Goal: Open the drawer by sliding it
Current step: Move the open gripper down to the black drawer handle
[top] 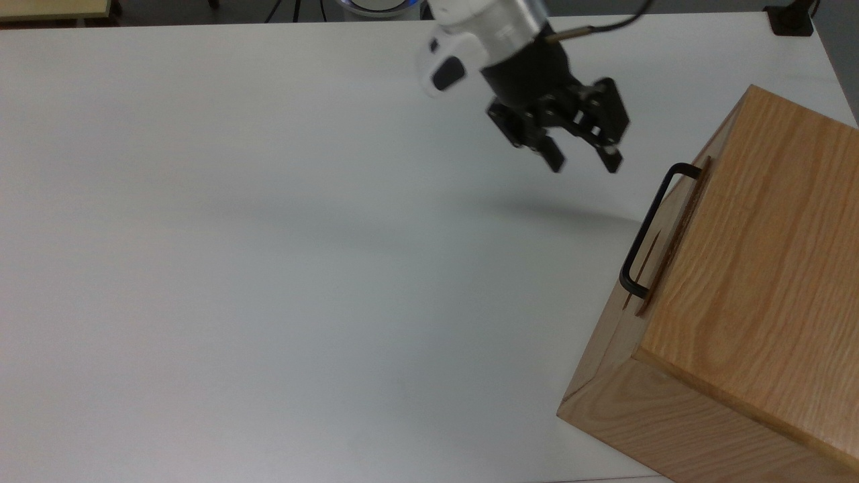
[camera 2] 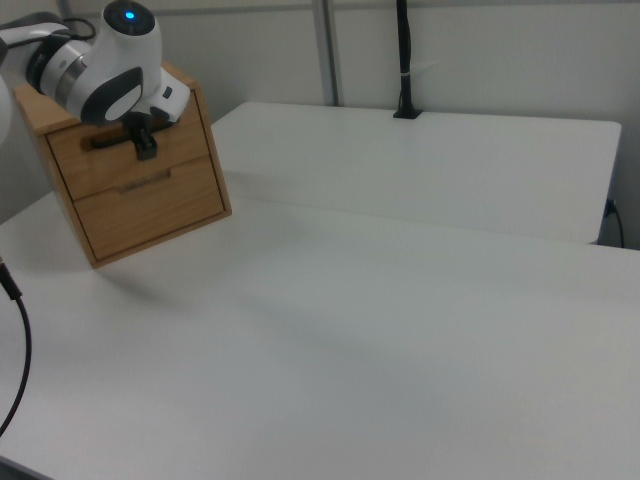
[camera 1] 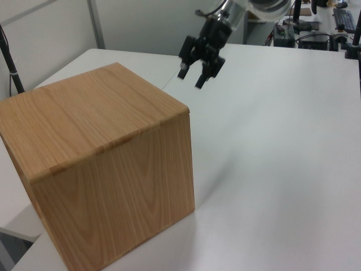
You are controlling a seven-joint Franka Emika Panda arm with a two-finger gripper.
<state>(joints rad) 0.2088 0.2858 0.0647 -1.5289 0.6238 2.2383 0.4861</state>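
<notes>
Nearest in the top view we see the wooden cabinet (top: 738,288) at the top view's lower right, sitting on the white surface (top: 268,268) close to its right edge, turned at an angle. In the left view the cabinet (camera 1: 107,175) fills the near left corner, w/ only plain wood sides showing. The drawer (top: 671,235) is in the cabinet's front face, which looks toward the top view's left; we see it edge-on there as a thin panel line, closed or nearly flush w/ the front. Its black bar handle (top: 647,231) sticks out from the front, running near-to-far. In the right view the cabinet front shows two stacked panels; the upper one, the drawer (camera 2: 110,160), carries the dark handle, partly hidden by the arm. Farther back in the top view, the gripper (top: 582,161) hangs above the surface, up and to the left of the handle's far end, near it but not touching. Its two black fingers (top: 554,159) are apart, w/ a clear gap btwn them & nothing held. In the left view the gripper (camera 1: 192,79) is beyond the cabinet's far corner, tips pointing down. Behind it the white arm (top: 490,27) reaches in from the far edge of the surface. In the right view the arm (camera 2: 100,70) overlaps the cabinet's upper front.
</notes>
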